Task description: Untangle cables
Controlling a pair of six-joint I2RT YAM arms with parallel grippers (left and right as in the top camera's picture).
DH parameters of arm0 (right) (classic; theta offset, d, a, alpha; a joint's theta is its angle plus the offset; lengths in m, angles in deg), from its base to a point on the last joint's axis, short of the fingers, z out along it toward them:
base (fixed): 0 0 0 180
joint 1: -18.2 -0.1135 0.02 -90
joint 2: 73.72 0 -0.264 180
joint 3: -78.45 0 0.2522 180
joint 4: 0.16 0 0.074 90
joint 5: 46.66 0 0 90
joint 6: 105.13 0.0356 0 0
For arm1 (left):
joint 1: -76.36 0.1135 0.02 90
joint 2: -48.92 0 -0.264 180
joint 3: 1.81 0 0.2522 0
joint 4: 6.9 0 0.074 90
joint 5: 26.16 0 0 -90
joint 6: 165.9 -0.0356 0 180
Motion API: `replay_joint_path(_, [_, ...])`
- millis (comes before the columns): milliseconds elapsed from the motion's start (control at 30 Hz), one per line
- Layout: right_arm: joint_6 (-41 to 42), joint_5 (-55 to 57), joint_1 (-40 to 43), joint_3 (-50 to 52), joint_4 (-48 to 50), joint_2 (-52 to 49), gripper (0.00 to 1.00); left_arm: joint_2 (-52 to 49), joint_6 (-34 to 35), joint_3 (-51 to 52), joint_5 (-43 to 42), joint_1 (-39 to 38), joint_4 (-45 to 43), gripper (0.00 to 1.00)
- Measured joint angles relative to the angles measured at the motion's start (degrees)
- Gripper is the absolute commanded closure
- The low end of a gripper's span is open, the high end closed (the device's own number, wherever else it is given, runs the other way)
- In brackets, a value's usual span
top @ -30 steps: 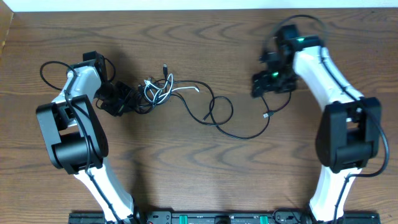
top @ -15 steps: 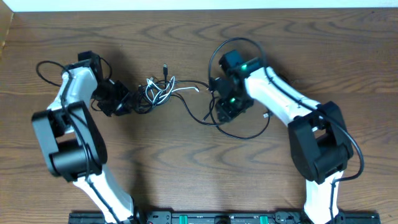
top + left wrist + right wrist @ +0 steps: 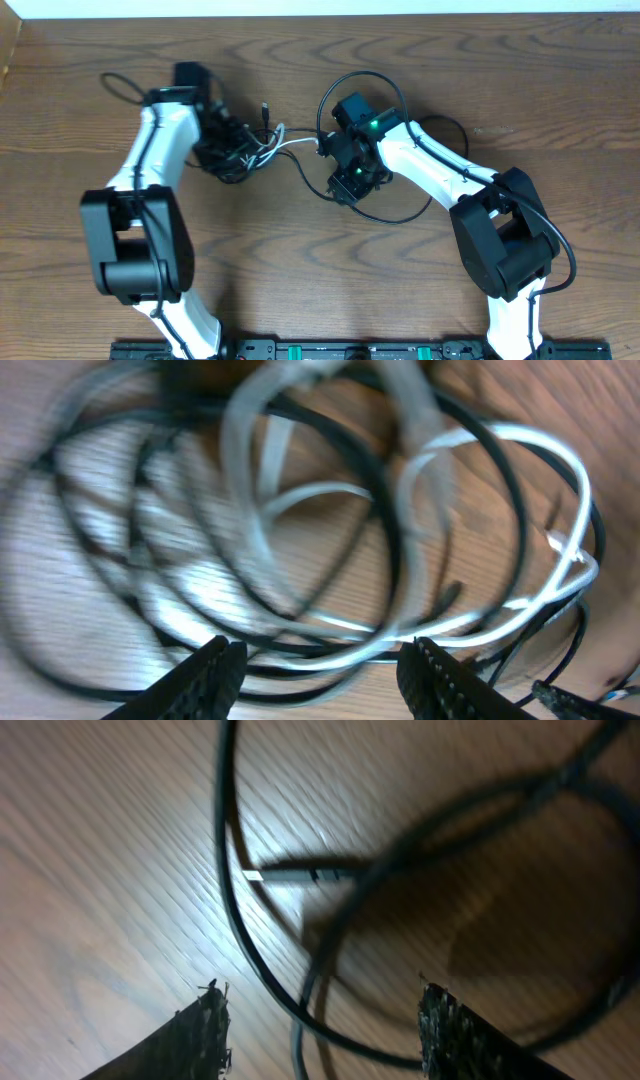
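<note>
While both arms are bending in over the wooden table (image 3: 560, 80), the cables (image 3: 243, 152) are lying on its far middle part, a little to the left. They are forming a tight bundle of black and white loops there. One black cable (image 3: 400, 219) is running out of the bundle to the right and curving toward the near side. The white cable (image 3: 298, 145) is sticking out on the right side of the bundle.

The left gripper (image 3: 222, 150) is hanging right over the left part of the bundle. In the left wrist view, which is blurred, its jaws are standing moderately apart. The loops are lying on the wood between and beyond the two fingertips (image 3: 205, 680), and nothing is being pinched.

The right gripper (image 3: 345, 180) is hovering just right of the bundle, above the outgoing black cable. Its jaws are also standing apart, and in the right wrist view a thin black strand is passing through the gap without being clamped. A small plug (image 3: 290, 874) is lying on the table just beyond.
</note>
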Motion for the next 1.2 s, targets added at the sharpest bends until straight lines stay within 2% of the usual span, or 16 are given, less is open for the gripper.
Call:
replay_joint_path(233, [0.3, 2.7, 2.3, 0.1, -3.8, 0.0, 0.33, -0.1, 5.2, 0.0, 6.3, -6.7, -1.0, 0.45])
replay_joint_path(367, [0.4, 2.1, 3.8, 0.2, -5.7, 0.0, 0.22, -1.3, 7.9, 0.0, 9.1, -7.1, -1.4, 0.46])
replay_joint_path(400, [0.5, 1.9, 3.8, 0.2, -6.3, 0.0, 0.22, -1.9, 8.0, 0.0, 9.6, -7.1, -1.7, 0.52])
replay_joint_path(433, [0.5, 1.7, 3.7, 0.3, -6.6, 0.0, 0.21, -2.5, 8.4, 0.0, 9.8, -7.1, -2.0, 0.62])
replay_joint_path(467, [0.5, 1.6, 3.6, 0.3, -6.8, 0.0, 0.20, -3.1, 8.9, 0.0, 10.0, -7.1, -2.3, 0.81])
replay_joint_path(500, [0.5, 1.4, 3.4, 0.6, -6.8, 0.0, 0.20, -4.1, 8.9, 0.0, 10.2, -7.1, -3.0, 0.92])
replay_joint_path(700, [0.1, 0.5, 1.4, 3.8, -5.8, 0.2, 0.27, -7.3, 9.1, 0.0, 10.7, -7.1, -4.4, 0.92])
replay_joint_path(833, [0.2, 1.2, -0.3, 6.1, -0.8, 1.4, 0.45, -7.3, 9.1, 0.0, 10.6, -6.6, -4.6, 0.92])
replay_joint_path(967, [0.0, 6.1, -1.3, 9.3, 4.7, 3.0, 0.98, -7.3, 9.1, 0.0, 10.6, -5.3, -4.6, 0.92])
replay_joint_path(1067, [0.5, 11.4, -1.4, 10.6, 5.4, 3.6, 0.99, -7.3, 9.1, 0.0, 10.6, -3.9, -4.5, 0.92])
replay_joint_path(1200, [0.8, 21.7, -0.8, 11.3, 0.4, 4.1, 0.99, -7.3, 9.1, 0.0, 10.6, -2.8, -4.4, 0.92])
